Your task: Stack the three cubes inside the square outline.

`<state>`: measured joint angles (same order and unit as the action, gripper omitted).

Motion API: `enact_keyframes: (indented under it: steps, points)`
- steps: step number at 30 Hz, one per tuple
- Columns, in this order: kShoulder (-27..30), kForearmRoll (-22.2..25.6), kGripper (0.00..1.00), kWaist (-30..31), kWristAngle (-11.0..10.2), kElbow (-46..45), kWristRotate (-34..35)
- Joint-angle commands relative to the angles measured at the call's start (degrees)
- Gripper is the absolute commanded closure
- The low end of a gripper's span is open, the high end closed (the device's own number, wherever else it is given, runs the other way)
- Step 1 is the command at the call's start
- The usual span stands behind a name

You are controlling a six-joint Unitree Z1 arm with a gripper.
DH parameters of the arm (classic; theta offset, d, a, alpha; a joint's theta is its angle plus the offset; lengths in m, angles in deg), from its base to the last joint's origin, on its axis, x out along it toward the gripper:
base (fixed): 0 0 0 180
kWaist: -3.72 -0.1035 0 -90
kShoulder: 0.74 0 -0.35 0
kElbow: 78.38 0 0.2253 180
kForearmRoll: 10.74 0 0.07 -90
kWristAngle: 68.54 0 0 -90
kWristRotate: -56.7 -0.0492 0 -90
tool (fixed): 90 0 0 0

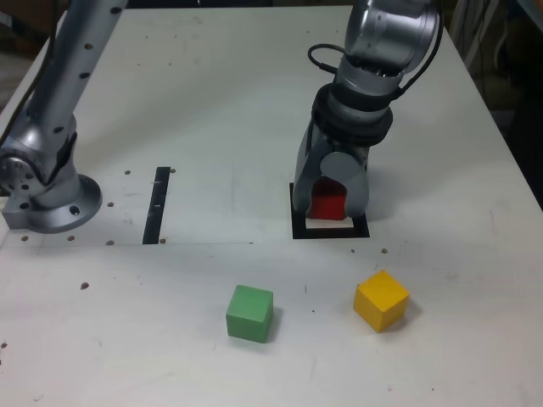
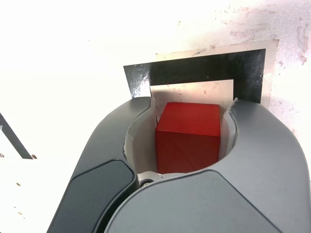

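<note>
Step in hand, judged: setting the red cube (image 1: 327, 206) as base inside the square outline (image 1: 331, 233). Gripper (image 1: 329, 211) points down over the outline, jaws flanking the cube; cannot tell whether they pinch it. Green cube (image 1: 249, 314) and yellow cube (image 1: 381, 301) lie apart, nearer the exterior camera than the outline. Next move needs clear release, straight lift.

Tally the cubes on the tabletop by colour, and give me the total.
Red cube: 1
Yellow cube: 1
Green cube: 1
Total: 3
</note>
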<state>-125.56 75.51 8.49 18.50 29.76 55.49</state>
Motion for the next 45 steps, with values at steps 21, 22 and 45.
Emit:
enact_keyframes:
  steps: [21, 22, 45]
  points:
    - [8.1, 4.5, 0.0, 3.8, -0.2, 2.3, 1.4]
    - [7.9, 4.9, 0.0, 4.8, 0.2, 3.0, 2.0]
    - [-1.8, 9.7, 0.0, 20.9, 3.8, 15.1, 24.3]
